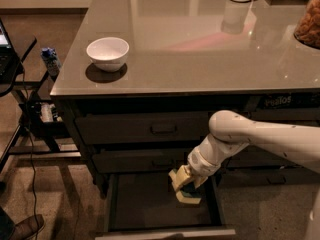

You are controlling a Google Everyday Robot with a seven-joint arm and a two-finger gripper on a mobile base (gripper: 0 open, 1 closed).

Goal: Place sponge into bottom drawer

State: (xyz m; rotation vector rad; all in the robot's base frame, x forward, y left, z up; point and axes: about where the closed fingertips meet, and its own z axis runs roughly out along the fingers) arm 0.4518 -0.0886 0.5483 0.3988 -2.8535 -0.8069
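Gripping half-hidden sponge (189, 198), claw (183, 185) over bottom drawer (142, 204)

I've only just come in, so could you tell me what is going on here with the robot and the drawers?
The robot's arm reaches down from the right, and its gripper holds the sponge low inside the open bottom drawer, near its right side. Whether the sponge touches the drawer floor cannot be told. The two drawers above are shut, and a white bowl stands on the countertop.
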